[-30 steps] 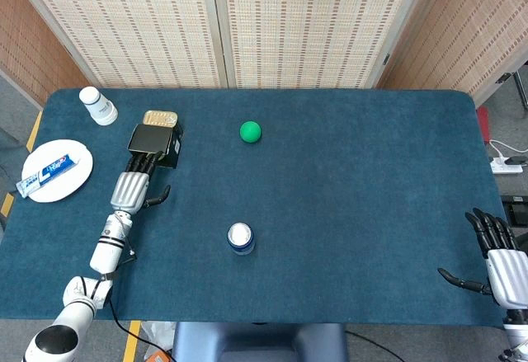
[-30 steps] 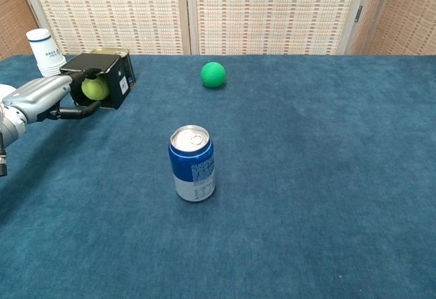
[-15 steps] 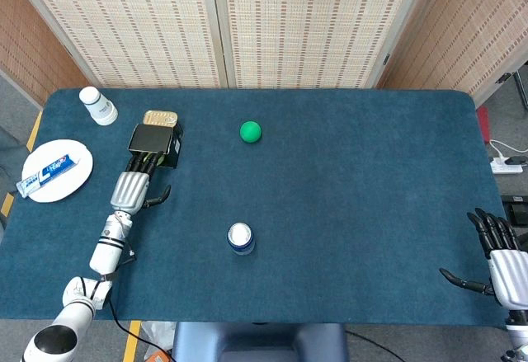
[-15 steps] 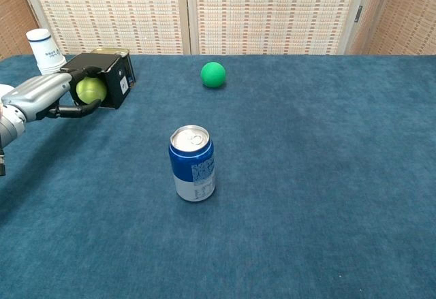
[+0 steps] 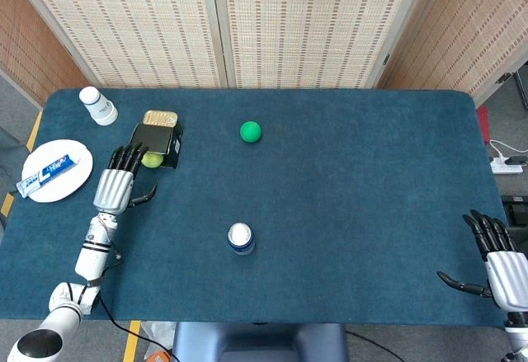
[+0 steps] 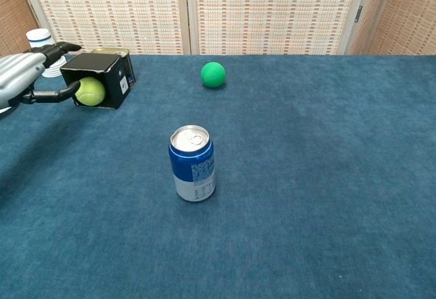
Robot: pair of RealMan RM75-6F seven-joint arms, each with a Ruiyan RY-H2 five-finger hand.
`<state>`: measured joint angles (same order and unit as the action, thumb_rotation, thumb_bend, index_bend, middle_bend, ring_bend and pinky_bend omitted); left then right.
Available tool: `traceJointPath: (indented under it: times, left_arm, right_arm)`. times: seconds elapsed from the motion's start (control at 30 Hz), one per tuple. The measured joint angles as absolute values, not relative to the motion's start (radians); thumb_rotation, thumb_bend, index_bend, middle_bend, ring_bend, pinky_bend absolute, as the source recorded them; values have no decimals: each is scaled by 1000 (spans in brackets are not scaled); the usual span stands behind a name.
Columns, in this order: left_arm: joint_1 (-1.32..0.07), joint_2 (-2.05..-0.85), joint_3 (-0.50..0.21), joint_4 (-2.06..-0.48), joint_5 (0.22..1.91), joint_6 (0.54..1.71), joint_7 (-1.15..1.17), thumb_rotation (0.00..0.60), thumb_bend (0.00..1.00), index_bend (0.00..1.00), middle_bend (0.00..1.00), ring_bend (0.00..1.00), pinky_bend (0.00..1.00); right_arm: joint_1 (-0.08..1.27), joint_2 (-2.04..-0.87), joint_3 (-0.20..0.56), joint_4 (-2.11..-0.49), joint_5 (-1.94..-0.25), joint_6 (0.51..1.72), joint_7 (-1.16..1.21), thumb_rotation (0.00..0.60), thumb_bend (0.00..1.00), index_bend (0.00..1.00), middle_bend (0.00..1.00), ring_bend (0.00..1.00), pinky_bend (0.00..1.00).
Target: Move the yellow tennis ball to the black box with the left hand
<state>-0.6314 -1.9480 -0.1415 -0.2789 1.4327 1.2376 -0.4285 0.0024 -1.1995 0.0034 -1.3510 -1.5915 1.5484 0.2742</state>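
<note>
The yellow tennis ball lies in the mouth of the black box, which lies on its side at the table's left. My left hand hovers just left of the box with its fingers spread and nothing in it. Its thumb tip reaches close to the ball, and I cannot tell whether they touch. My right hand hovers open at the table's near right corner, seen only in the head view.
A blue drink can stands upright mid-table. A green ball lies further back. A flat tin sits behind the box. A stack of white paper cups and a plate with a toothpaste tube occupy the left edge.
My left hand has let go of the tennis ball and drawn back left and up from the box. The ball now rests in the box opening. The right hand barely shifted.
</note>
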Motion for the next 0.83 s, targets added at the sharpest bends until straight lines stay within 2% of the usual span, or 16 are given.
traceJointPath:
  times: [0.03, 0.07, 0.17, 0.3, 0.33, 0.43, 0.47, 0.53, 0.6, 0.67, 0.83]
  left_arm:
    - [-620, -1945, -143, -284, 1431, 1256, -416, 220, 351, 28, 0, 0, 0]
    - [-606, -1941, -145, -293, 1429, 1282, -400, 247, 353, 34, 0, 0, 0]
    - [-536, -1913, -145, -359, 1423, 1399, -323, 251, 357, 92, 0, 0, 2]
    - [-403, -1818, -104, -573, 1436, 1523, -232, 249, 357, 222, 31, 11, 55]
    - [-372, -1795, -90, -629, 1444, 1542, -219, 251, 358, 271, 86, 53, 110]
    - [-264, -1743, -46, -789, 1473, 1637, -201, 284, 358, 402, 291, 264, 391]
    - [-233, -1736, -36, -820, 1479, 1681, -206, 292, 358, 413, 316, 289, 419]
    - [-167, -1731, -18, -858, 1485, 1792, -235, 299, 358, 417, 334, 301, 395]
    - [-107, -1733, -6, -847, 1483, 1888, -287, 302, 357, 416, 329, 301, 361]
    - [-61, -1737, 0, -798, 1480, 1937, -340, 301, 358, 416, 322, 301, 351]
    - [47, -1762, 4, -534, 1472, 1941, -510, 302, 358, 414, 328, 301, 329]
  right_arm:
    - [1, -1199, 1, -1349, -1597, 1552, 276, 501, 0, 0, 0, 0, 0]
    - [0, -1200, -2, -1347, -1603, 1557, 276, 500, 0, 0, 0, 0, 0]
    - [-5, -1201, -12, -1340, -1624, 1577, 277, 500, 0, 0, 0, 0, 0]
    - [-16, -1205, -23, -1319, -1638, 1597, 293, 500, 0, 0, 0, 0, 0]
    - [-18, -1206, -23, -1317, -1638, 1600, 297, 500, 0, 0, 0, 0, 0]
    - [-23, -1210, -24, -1310, -1640, 1609, 302, 499, 0, 0, 0, 0, 0]
    - [-22, -1211, -25, -1309, -1641, 1609, 300, 499, 0, 0, 0, 0, 0]
    - [-21, -1214, -26, -1309, -1645, 1607, 288, 499, 0, 0, 0, 0, 0]
    - [-17, -1217, -29, -1312, -1649, 1601, 270, 500, 0, 0, 0, 0, 0]
    - [-14, -1219, -33, -1316, -1656, 1595, 251, 499, 0, 0, 0, 0, 0]
    - [-15, -1221, -42, -1323, -1667, 1596, 238, 500, 0, 0, 0, 0, 0]
